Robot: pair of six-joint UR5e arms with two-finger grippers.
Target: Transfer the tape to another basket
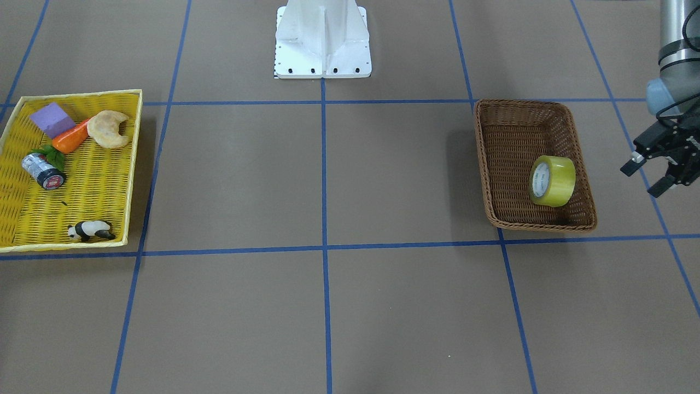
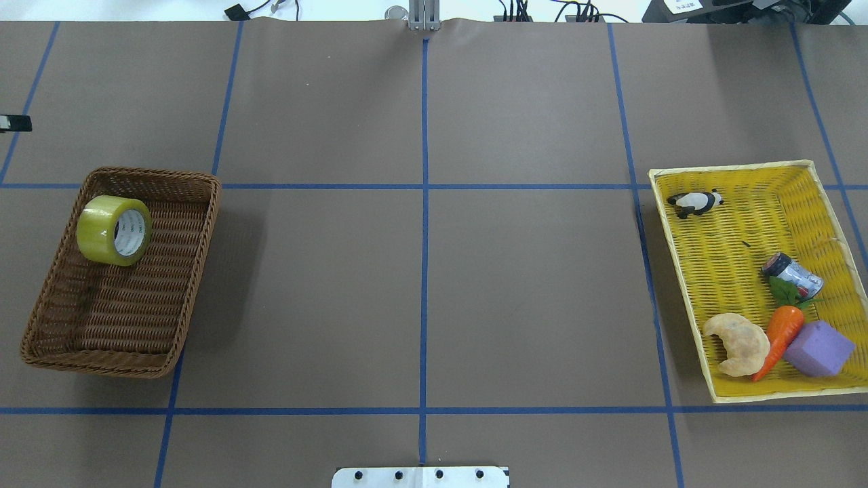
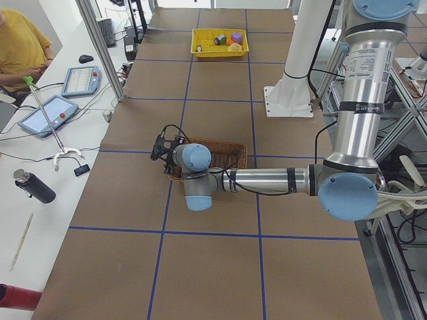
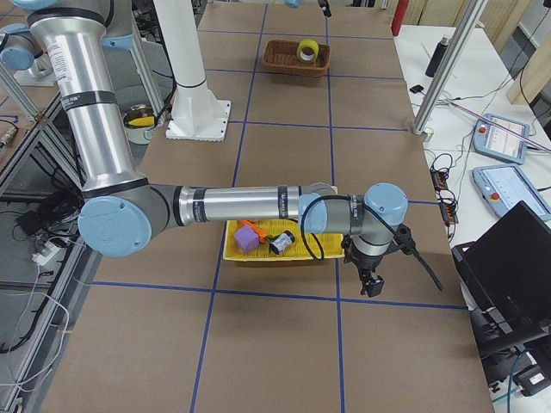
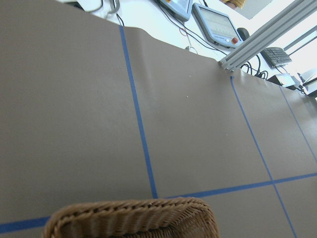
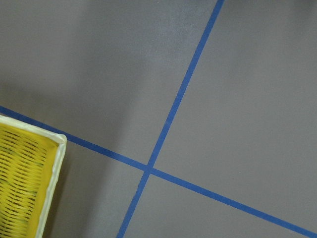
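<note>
The tape [image 1: 552, 180], a yellow-green roll with a white core, stands on its edge inside the brown wicker basket [image 1: 519, 104], at the end farthest from the robot. It also shows in the overhead view [image 2: 112, 230] within the basket [image 2: 156, 175]. My left gripper [image 1: 645, 176] hovers open and empty just outside the basket's outer side. The left wrist view shows only the basket's rim [image 5: 133, 215]. My right gripper [image 4: 372, 282] shows only in the right side view, beyond the yellow basket; I cannot tell whether it is open or shut.
The yellow woven basket [image 2: 661, 224] on the robot's right holds a silver can [image 2: 792, 276], a carrot [image 2: 780, 335], a purple block [image 2: 817, 349], a croissant [image 2: 738, 343] and a panda figure [image 2: 695, 202]. The robot's white base [image 1: 322, 38] stands at the middle.
</note>
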